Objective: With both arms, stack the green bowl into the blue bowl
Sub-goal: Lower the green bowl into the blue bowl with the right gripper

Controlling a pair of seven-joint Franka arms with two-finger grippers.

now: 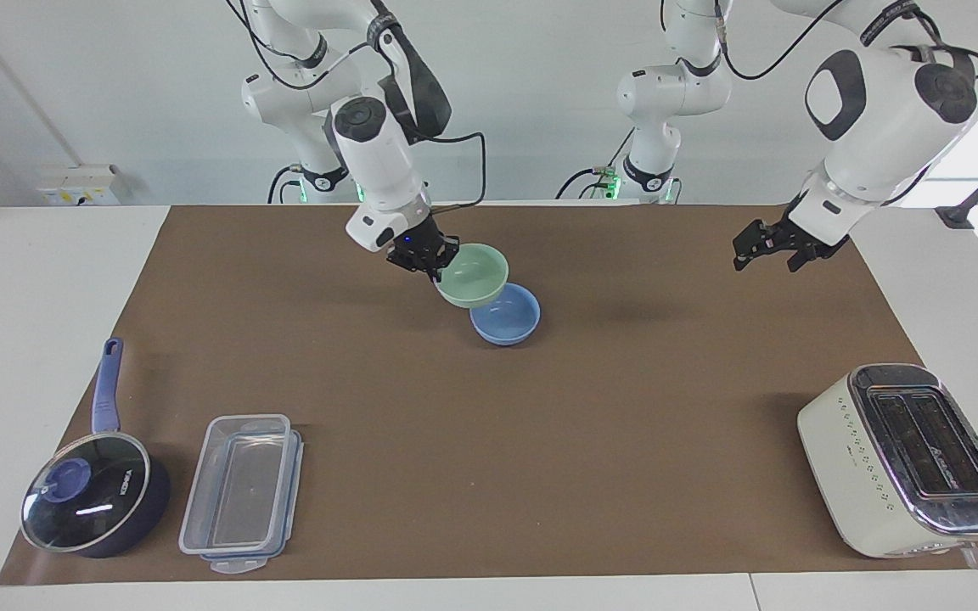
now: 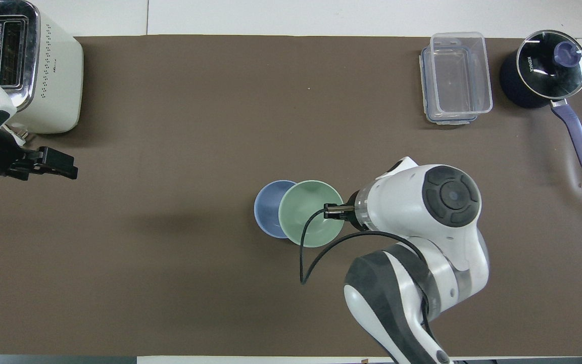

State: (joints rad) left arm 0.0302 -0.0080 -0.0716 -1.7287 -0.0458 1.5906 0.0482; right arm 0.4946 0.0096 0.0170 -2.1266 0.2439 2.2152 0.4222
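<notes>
While the right gripper point(image 1: 431, 265) pinches the rim of the green bowl point(image 1: 474, 274), its fingertips closed on that rim, it holds the bowl up in the air, tilted, over the rim of the blue bowl point(image 1: 506, 315) toward the right arm's end. From overhead the green bowl point(image 2: 310, 214) covers part of the blue bowl point(image 2: 268, 208) on the side toward the right arm's end. The blue bowl stands on the brown mat point(image 1: 489, 424) about midway along the bench, somewhat nearer the robots' edge than the outer edge. The left gripper point(image 1: 767, 251) hangs empty with its fingers spread wide, over the mat's edge at the left arm's end of the bench. Toward the outer edge, a cream toaster point(image 1: 907, 461) sits at the corner of the left arm's end; at the other outer corner stand a clear plastic container point(image 1: 241, 491) and, beside it, a dark blue saucepan point(image 1: 94, 492) with a glass lid
</notes>
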